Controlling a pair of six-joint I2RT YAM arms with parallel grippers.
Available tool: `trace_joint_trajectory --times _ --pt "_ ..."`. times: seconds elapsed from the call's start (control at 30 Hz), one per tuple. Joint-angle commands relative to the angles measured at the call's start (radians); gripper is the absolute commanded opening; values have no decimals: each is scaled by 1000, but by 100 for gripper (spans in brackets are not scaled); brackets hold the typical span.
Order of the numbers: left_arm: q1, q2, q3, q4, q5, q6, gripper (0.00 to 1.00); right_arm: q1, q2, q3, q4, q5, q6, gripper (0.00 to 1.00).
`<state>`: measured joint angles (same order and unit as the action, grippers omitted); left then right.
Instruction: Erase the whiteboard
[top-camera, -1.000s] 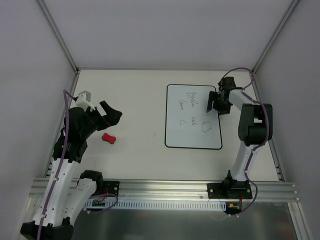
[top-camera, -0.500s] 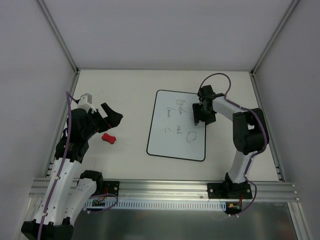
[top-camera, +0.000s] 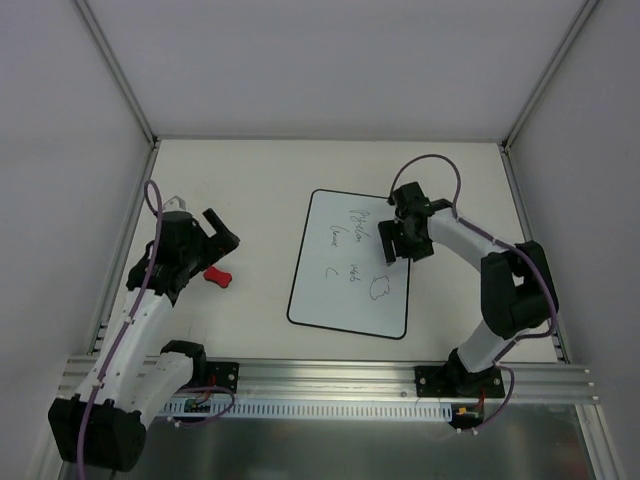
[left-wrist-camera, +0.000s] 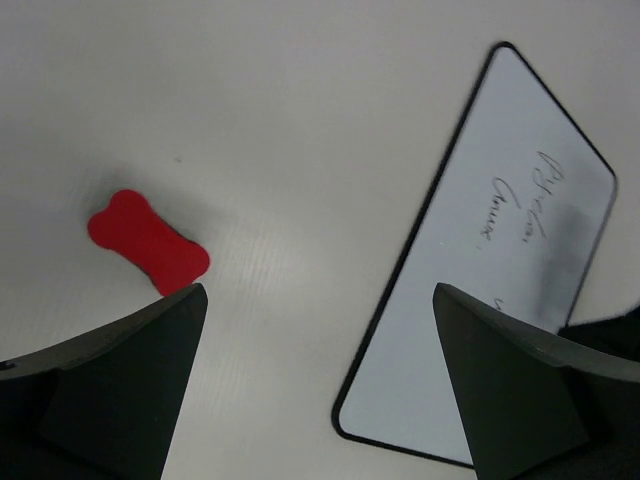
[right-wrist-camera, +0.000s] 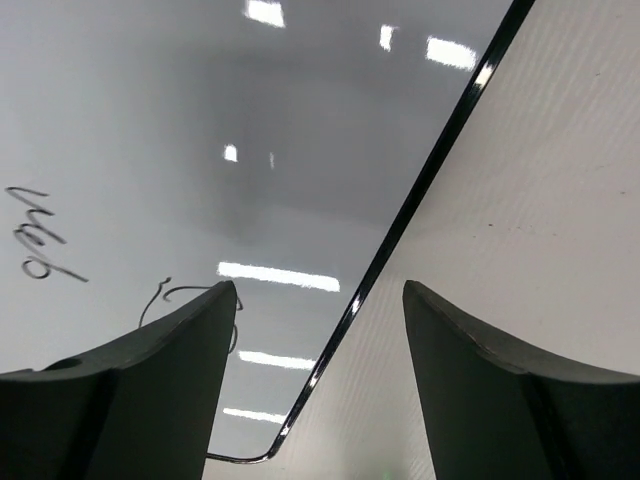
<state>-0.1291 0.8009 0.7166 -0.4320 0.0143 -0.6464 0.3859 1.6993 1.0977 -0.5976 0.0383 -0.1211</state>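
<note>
Table (top-camera: 250, 170) first, since it fills most of the overhead view: pale, matte, walled in on three sides. Biggest thing on it is the whiteboard (top-camera: 335, 290), lying flat a bit right of centre and turned slightly off square, so its long sides lean a little instead of running straight away from the arm bases. The right arm (top-camera: 505, 290) bends in from the right side and reaches over the board's far right part, and the left arm (top-camera: 135, 320) stands up along the left edge of the table, well apart from the board. The right gripper (top-camera: 396, 243) has its fingers spread with nothing between them; from its own wrist camera the board's (right-wrist-camera: 150, 120) black border runs right up through the gap, one finger over the white surface and the other over bare table. Can't tell if it's actually touching the board or just above it. The left gripper (top-camera: 222, 240) is also spread wide and holding nothing, hanging above the table. Near it, on the side toward the bases, sits the little red bone-shaped eraser (top-camera: 217, 277), lying flat by itself, and in the left wrist view it (left-wrist-camera: 148, 243) shows just above one finger. Smallest bit: dark handwritten scribbles (top-camera: 345, 235) on the board's far half, plus a loopy squiggle closer to its right edge.
</note>
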Motion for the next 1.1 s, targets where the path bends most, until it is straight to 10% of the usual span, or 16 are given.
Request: trace_joint_trajectory --times 0.0,0.23,1.07 --pt "6 110 41 -118 -187 -120 99 16 -174 13 -25 21 -8 73" --pt "6 369 139 -223 -275 -245 95 16 -436 -68 -25 31 6 99" --pt "9 787 297 -347 -260 -383 60 16 -803 -266 -25 -9 12 99"
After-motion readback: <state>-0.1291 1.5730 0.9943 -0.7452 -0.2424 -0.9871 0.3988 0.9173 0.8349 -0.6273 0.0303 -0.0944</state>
